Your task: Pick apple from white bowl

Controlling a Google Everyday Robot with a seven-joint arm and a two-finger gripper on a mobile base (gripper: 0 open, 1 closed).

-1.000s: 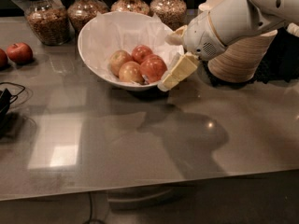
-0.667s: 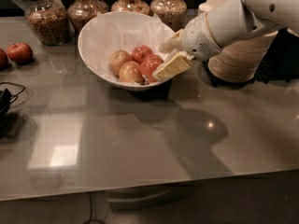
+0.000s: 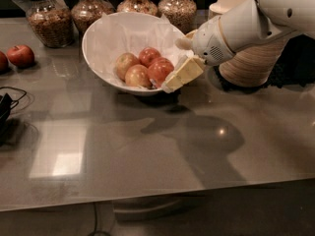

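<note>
Red-orange apple [image 3: 160, 72] is sitting in the white bowl [image 3: 101, 38], on the right side of the pile, with three smaller apples [image 3: 126, 64] packed against it. The pale yellow gripper [image 3: 180, 73] comes in over the bowl's right rim and looks pressed against that apple's right side. It's open. Jars [image 3: 49, 16] line the back of the bench [image 3: 147, 156], and a loose apple [image 3: 20, 55] sits off to the left.

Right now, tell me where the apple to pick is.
The apple lies at the right front of the white bowl, upper centre of the camera view, beside paler apples; the gripper is right of it, at the rim.
</note>
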